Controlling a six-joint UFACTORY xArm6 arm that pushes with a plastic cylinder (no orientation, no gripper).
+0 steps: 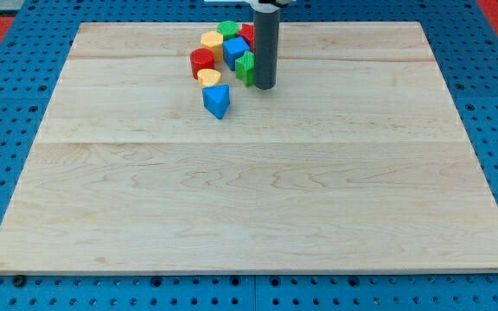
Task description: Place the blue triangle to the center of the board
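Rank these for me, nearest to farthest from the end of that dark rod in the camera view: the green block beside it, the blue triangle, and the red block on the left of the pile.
Measured from my tip:
1. Green block, right beside it on the view's left.
2. Blue triangle, lower left, right up against the pile.
3. Red block, at the pile's left edge.

Yellow heart [209, 79] crowds the blue triangle [217, 101] from above.
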